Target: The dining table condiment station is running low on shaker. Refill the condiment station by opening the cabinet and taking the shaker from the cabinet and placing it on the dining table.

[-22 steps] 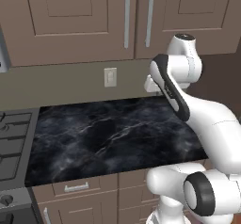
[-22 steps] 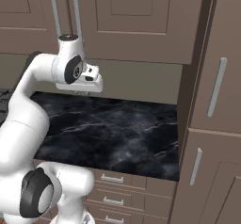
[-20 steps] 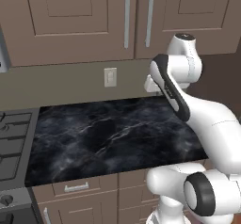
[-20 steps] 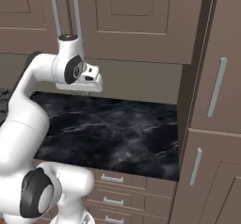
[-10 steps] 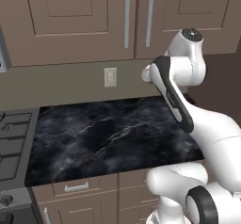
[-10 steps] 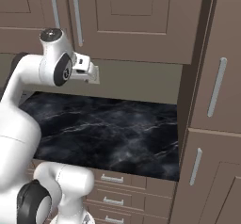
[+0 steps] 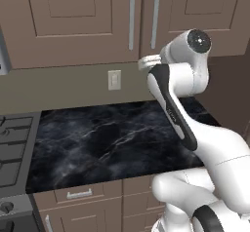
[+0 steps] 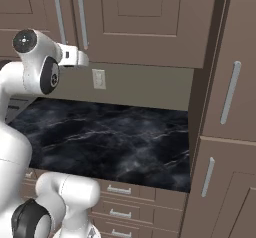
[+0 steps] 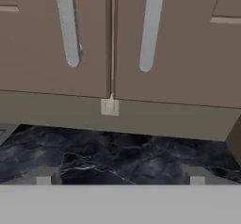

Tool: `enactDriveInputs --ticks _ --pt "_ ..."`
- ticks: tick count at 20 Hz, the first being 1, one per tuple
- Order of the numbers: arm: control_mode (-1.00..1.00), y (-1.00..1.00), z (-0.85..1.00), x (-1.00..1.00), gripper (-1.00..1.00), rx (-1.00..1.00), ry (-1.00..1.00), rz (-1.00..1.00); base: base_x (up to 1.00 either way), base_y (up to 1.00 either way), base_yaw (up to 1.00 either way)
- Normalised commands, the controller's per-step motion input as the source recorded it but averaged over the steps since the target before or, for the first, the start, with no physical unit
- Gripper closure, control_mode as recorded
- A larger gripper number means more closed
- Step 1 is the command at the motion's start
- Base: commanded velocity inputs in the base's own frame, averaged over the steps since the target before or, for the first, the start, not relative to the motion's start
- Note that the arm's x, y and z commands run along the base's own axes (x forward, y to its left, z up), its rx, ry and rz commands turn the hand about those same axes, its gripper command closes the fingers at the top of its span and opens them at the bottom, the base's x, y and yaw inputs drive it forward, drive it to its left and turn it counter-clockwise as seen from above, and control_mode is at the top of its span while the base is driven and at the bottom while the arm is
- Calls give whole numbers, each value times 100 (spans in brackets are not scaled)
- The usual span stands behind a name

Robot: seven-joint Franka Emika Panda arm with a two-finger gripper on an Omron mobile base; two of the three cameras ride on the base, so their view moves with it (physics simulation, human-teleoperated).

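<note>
A black marble worktop (image 7: 112,143) runs under brown wall cabinets (image 7: 73,21), doors shut. Their silver handles (image 9: 68,25) stand upright. The claw (image 9: 120,180) is spread wide, empty.

The cabinet (image 7: 73,21) doors at the top of the frame are brown, and each has a long silver handle (image 7: 132,19). The wall (image 7: 73,87) under them is a dull grey-brown, with a small cream switch plate (image 7: 114,80) in the middle. The worktop (image 7: 112,141) is black with thin white veins. The drawers (image 8: 120,202) at the bottom are brown with short silver handles. The arm (image 7: 185,85) is white with dark joints.
</note>
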Motion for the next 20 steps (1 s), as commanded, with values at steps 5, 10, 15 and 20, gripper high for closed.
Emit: enactDriveInputs --ticks 5,10,15,20 --pt "-100 38 61 0 -100 0 -29 0 0 0 0" --pt "-100 37 69 7 -100 0 -20 0 0 0 0" --pt "-100 37 48 18 -100 0 -7 0 0 0 0" --pt "-100 15 37 28 -100 0 0 0 0 0 0"
